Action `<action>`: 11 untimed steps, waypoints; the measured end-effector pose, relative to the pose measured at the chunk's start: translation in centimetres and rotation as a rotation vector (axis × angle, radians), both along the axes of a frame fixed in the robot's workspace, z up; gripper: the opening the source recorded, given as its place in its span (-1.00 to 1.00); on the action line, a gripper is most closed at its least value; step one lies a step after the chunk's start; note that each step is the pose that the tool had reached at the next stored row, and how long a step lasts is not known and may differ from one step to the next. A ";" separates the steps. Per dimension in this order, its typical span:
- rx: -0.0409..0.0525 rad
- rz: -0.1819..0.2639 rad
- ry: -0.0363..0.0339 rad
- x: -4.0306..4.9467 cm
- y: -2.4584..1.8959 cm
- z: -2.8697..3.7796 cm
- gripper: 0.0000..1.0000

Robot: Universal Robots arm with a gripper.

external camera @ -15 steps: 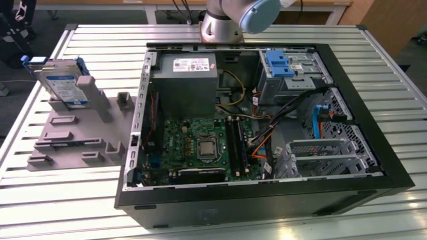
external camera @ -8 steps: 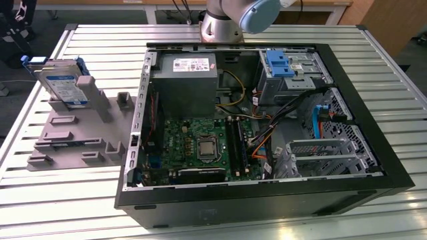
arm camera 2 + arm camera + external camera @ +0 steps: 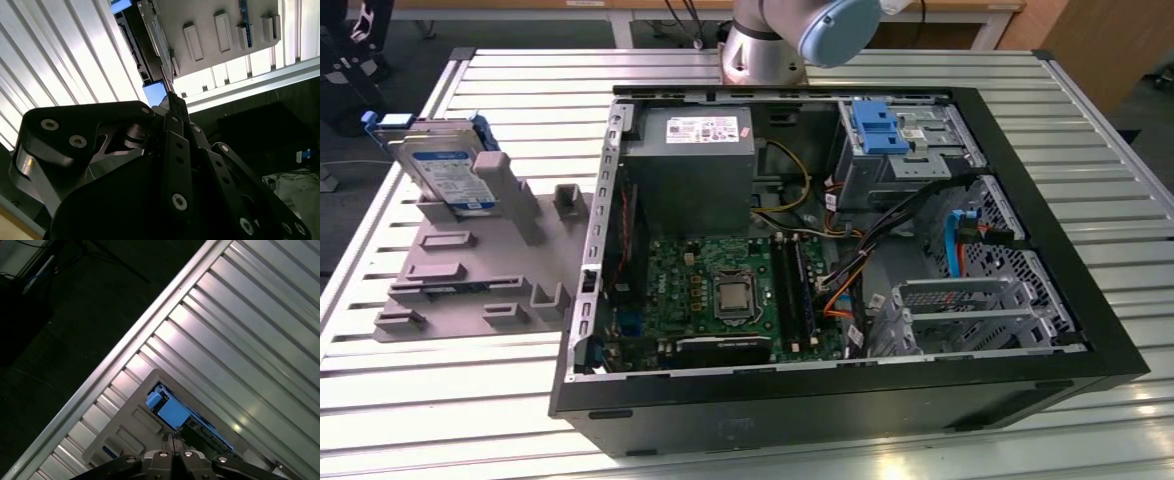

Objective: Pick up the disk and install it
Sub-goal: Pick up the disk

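The arm's grey and blue joint rises at the far edge of the bench, behind the open computer case. In both wrist views the end effector points down at the bench from well above it, its black linkages converging on two thin fingertips that are pressed together with no gap and nothing between them. The tips line up over the disk, well apart from it.

The disk sits outside the case, at the far end of a grey moulded fixture on the exterior view's left of the bench. It stands on edge, leaning back against an upright post of the fixture, with its white-and-blue label turned towards the near side. Blue plastic rails run along its two sides. In the second wrist view the disk shows edge-on, with a dark underside, a thin silver rim and a blue rail end close to the fingertips' line.

Inside the case, the grey power supply lies at the far side, the green motherboard nearer, and a blue bracket with a metal cage at the far right
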State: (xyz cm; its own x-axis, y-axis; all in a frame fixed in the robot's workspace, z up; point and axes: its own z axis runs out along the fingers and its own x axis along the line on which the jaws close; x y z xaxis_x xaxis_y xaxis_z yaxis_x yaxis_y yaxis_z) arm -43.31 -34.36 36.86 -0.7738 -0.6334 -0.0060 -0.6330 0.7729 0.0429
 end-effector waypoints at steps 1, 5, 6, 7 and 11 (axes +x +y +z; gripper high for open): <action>0.0000 -0.002 0.0000 0.00 0.00 0.00 -0.79; 0.0000 -0.012 0.0000 0.00 0.00 0.00 -0.79; 0.0000 -0.017 0.0000 0.00 0.00 0.00 -0.79; 0.0000 -0.019 0.0000 0.00 0.00 0.00 -0.79; 0.0000 -0.029 -0.0001 0.00 0.00 0.00 -0.79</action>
State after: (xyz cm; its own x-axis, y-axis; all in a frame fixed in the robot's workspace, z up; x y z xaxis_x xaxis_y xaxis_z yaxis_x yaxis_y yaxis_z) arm -43.31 -34.36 36.86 -0.7919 -0.6107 -0.0060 -0.6103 0.7910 0.0429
